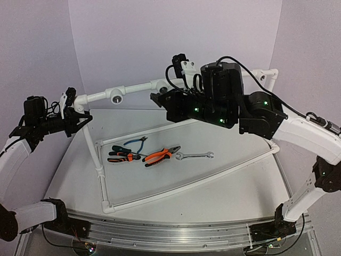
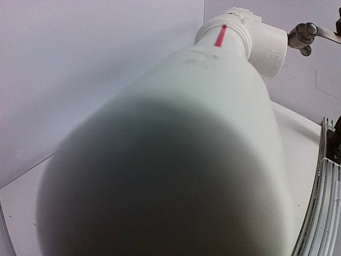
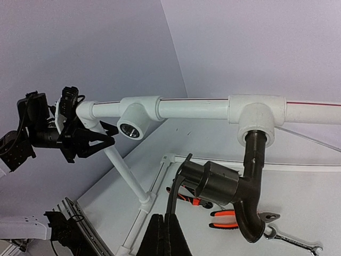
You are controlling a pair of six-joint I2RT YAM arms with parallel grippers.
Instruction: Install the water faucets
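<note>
The dark faucet (image 3: pixel 237 186) hangs by its stem from the right white tee (image 3: pixel 256 114) of the raised pipe; its spout curves downward. Its thin black lever (image 3: pixel 178 184) drops to my right gripper (image 3: pixel 163 215), whose fingers are pressed shut, tips at the lever's lower end. Whether the lever is pinched does not show. From the top my right gripper (image 1: pixel 156 99) covers the faucet. My left gripper (image 1: pixel 81 119) is shut on the white pipe (image 1: pixel 88 141) just under the corner elbow, and it is also seen far left in the right wrist view (image 3: pixel 100 141). A blurred pipe (image 2: pixel 176 160) fills the left wrist view.
A second tee (image 3: pixel 133 124) with a bare threaded socket sits left of the faucet. On the table inside the pipe frame (image 1: pixel 160 193) lie blue-handled pliers (image 1: pixel 137 142), black-and-orange pliers (image 1: pixel 123 156), orange pliers (image 1: pixel 162 155) and a silver wrench (image 1: pixel 195 156).
</note>
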